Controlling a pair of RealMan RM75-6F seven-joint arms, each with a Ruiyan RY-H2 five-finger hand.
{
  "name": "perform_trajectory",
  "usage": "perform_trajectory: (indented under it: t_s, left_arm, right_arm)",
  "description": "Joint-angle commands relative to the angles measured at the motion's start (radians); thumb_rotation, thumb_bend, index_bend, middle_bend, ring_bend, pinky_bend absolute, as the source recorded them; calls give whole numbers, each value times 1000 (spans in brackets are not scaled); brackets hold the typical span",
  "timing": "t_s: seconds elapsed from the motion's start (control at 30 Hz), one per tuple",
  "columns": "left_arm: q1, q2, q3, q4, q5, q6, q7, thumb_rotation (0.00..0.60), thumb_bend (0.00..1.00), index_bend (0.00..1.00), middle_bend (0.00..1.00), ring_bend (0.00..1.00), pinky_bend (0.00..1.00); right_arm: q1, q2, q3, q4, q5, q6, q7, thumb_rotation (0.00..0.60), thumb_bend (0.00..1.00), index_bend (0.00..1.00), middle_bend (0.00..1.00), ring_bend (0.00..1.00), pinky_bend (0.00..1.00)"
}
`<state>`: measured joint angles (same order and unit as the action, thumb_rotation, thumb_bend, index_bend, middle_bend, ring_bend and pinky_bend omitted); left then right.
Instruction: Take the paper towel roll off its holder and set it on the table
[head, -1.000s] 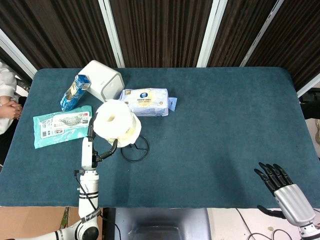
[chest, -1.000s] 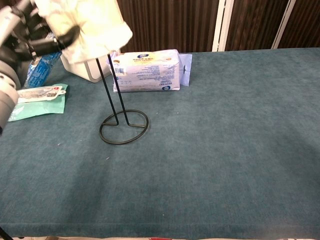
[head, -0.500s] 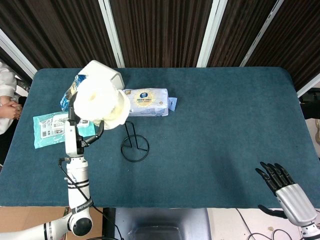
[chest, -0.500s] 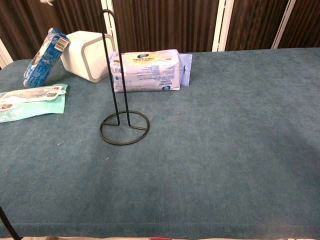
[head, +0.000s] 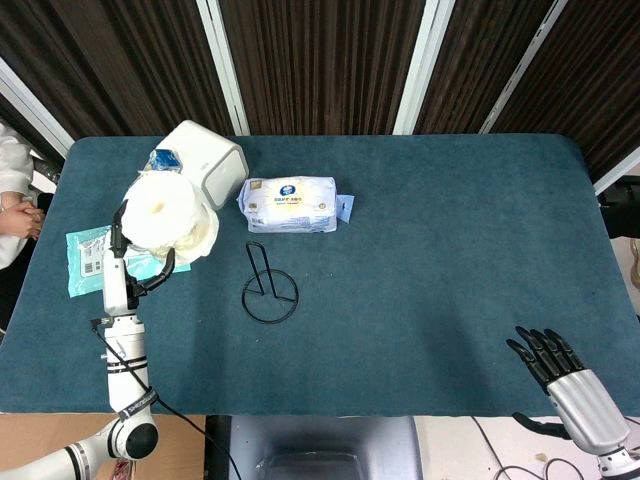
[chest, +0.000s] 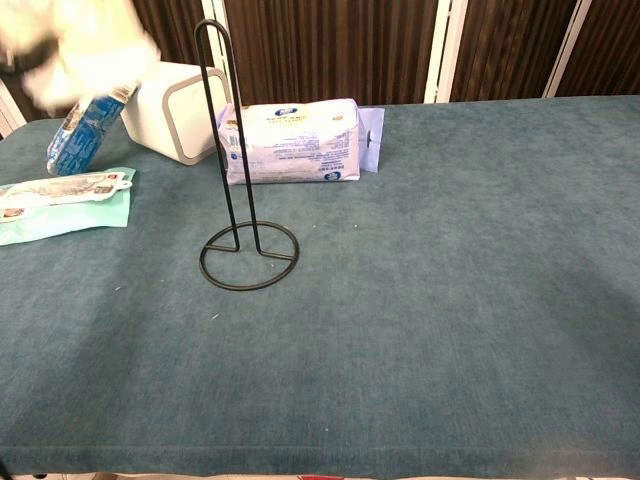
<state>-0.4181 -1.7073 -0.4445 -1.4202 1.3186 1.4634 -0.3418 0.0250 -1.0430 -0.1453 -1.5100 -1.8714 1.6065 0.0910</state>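
Left robot hand (head: 140, 268) grips the white paper towel roll (head: 170, 218), holding it above the left part of the teal cloth-covered surface (head: 450, 250), clear of the black wire holder (head: 268, 285). The holder stands bare and upright near the surface's middle. Right robot hand (head: 560, 372) hangs off the near right corner, fingers spread, holding nothing. A white-and-blue tissue pack (head: 290, 204) lies behind the holder.

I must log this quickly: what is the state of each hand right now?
Left hand: holding the paper towel roll, lifted clear of the holder.
Right hand: open, holding nothing.
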Motion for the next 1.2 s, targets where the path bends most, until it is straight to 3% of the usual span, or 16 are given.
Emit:
perform_trajectory:
  t_s: [0.03, 0.23, 0.3, 0.43, 0.5, 0.63, 0.7, 0.77, 1.03, 1.2]
  left_arm:
    - [49, -77, 147, 249, 81, 21, -146, 600, 687, 851, 814, 849, 866]
    - [65, -164, 236, 446, 124, 24, -209, 600, 677, 852, 796, 826, 835]
    - [104, -181, 282, 483, 147, 62, -229, 600, 661, 852, 766, 779, 751]
    - [108, -208, 303, 540, 157, 54, -245, 600, 619, 784, 668, 605, 491]
    - [111, -207, 321, 553, 173, 55, -249, 600, 587, 665, 566, 481, 365]
    - [110, -173, 356, 534, 188, 13, -220, 600, 496, 166, 195, 127, 86]
    - [110, -149, 356, 501, 180, -8, -198, 600, 453, 15, 43, 14, 29]
    - [113, -126, 355, 464, 171, -22, -182, 600, 411, 0, 0, 0, 5]
    - [126, -38, 356, 333, 183, -9, -185, 573, 361, 0, 0, 0, 0]
    - [165, 71, 368, 217, 247, 110, -169, 557, 358, 0, 0, 0, 0]
  right_arm:
    - [1, -1, 1, -1, 3, -3, -2, 600, 0, 0, 0, 0, 0]
    - [2, 0, 1, -3, 4, -8, -3, 600, 0, 0, 0, 0, 0]
    - [2, 1, 1, -3, 5, -7, -1, 600, 0, 0, 0, 0, 0]
    - [0, 2, 1, 0, 3, -2, 2, 600, 0, 0, 0, 0, 0]
    - [1, 2, 1, 0, 3, -2, 3, 600, 0, 0, 0, 0, 0]
    - [2, 1, 0, 0, 3, -5, 1, 600, 0, 0, 0, 0, 0]
    - [2, 1, -1, -1, 1, -6, 0, 600, 0, 0, 0, 0, 0]
    - [1, 1, 0, -1, 1, -4, -1, 600, 0, 0, 0, 0, 0]
    - [1, -2, -1, 0, -2, -5, -6, 600, 0, 0, 0, 0, 0]
    - [1, -2, 0, -1, 1, -6, -7, 600, 0, 0, 0, 0, 0]
